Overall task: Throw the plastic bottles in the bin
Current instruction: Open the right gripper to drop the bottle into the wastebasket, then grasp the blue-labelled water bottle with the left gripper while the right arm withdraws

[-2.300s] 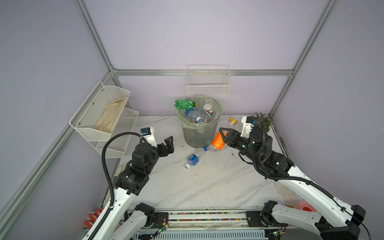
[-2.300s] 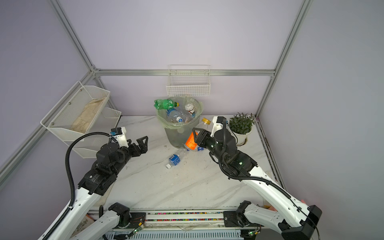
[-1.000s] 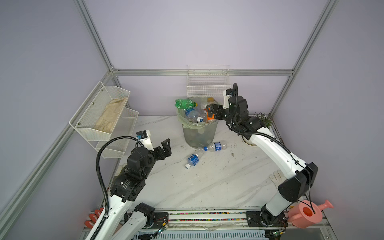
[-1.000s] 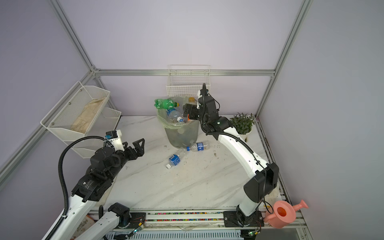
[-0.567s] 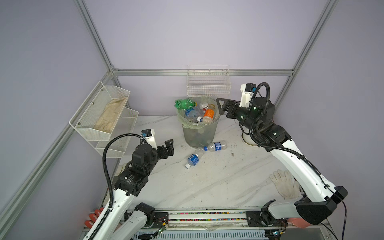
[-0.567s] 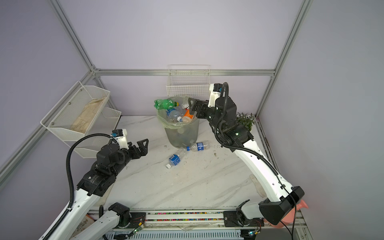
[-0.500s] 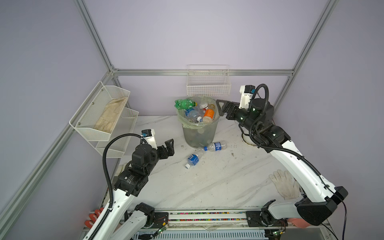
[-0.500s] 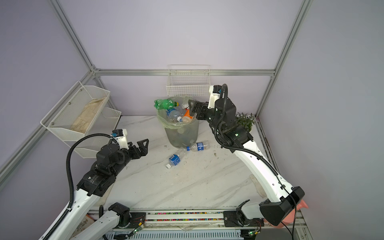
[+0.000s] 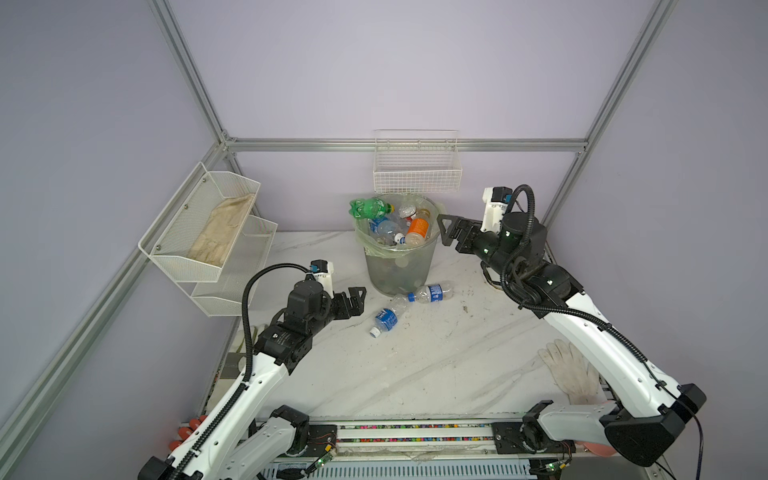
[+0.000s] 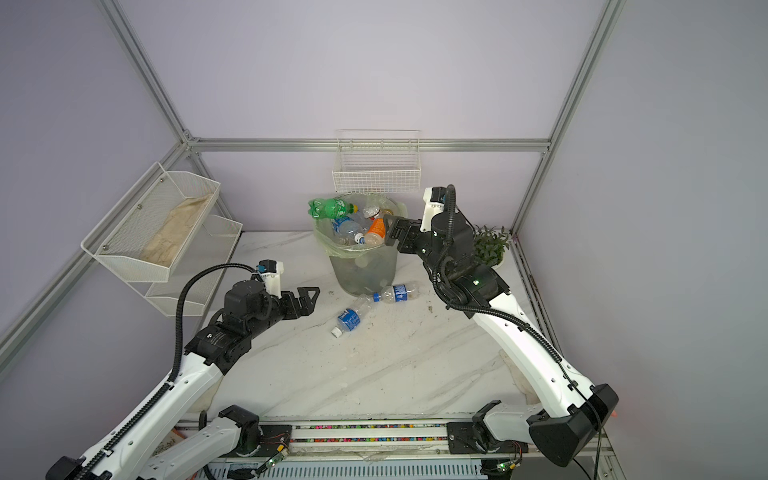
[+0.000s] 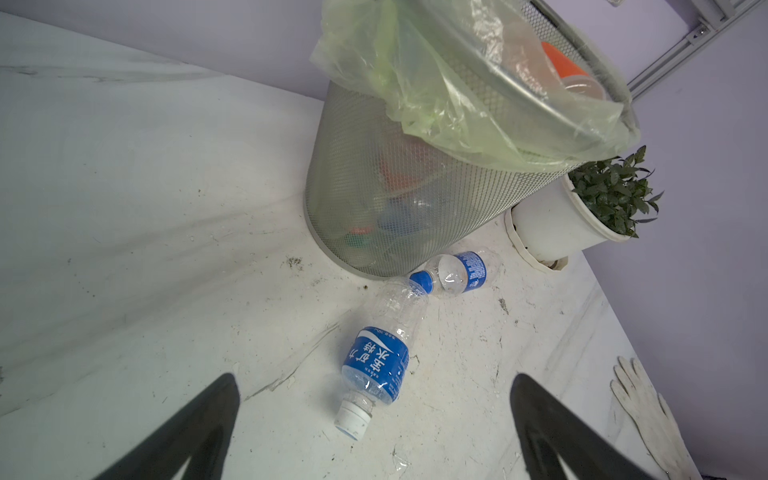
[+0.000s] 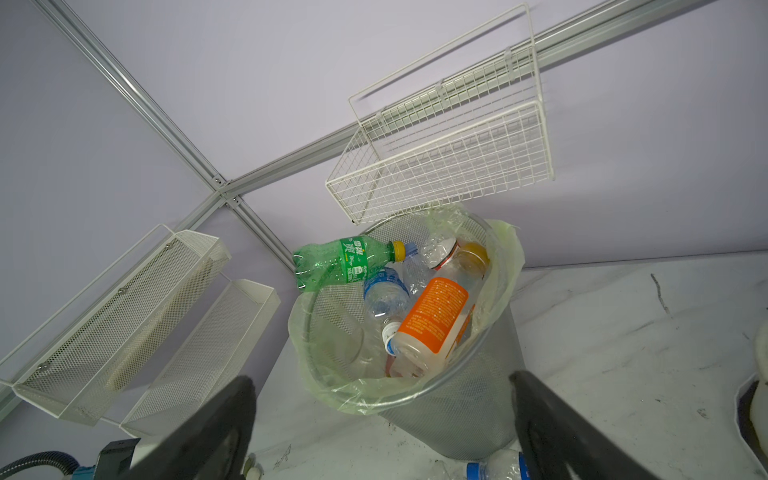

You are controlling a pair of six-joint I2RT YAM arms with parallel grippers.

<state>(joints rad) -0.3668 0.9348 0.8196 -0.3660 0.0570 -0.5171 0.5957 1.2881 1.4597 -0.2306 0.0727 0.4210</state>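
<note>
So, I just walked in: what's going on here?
A robot clean-up: the tall grey wire-mesh bin is nearly full, an orange-labelled plastic bottle on top, a green plastic bottle across its rim. The right gripper sits open and empty beside that rim. The left gripper, also open, faces two clear blue-labelled bottles lying on the white marble table by the bin's foot.

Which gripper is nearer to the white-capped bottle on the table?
Left. The left gripper hovers beside the white-capped bottle; the right gripper is up by the bin.
</note>
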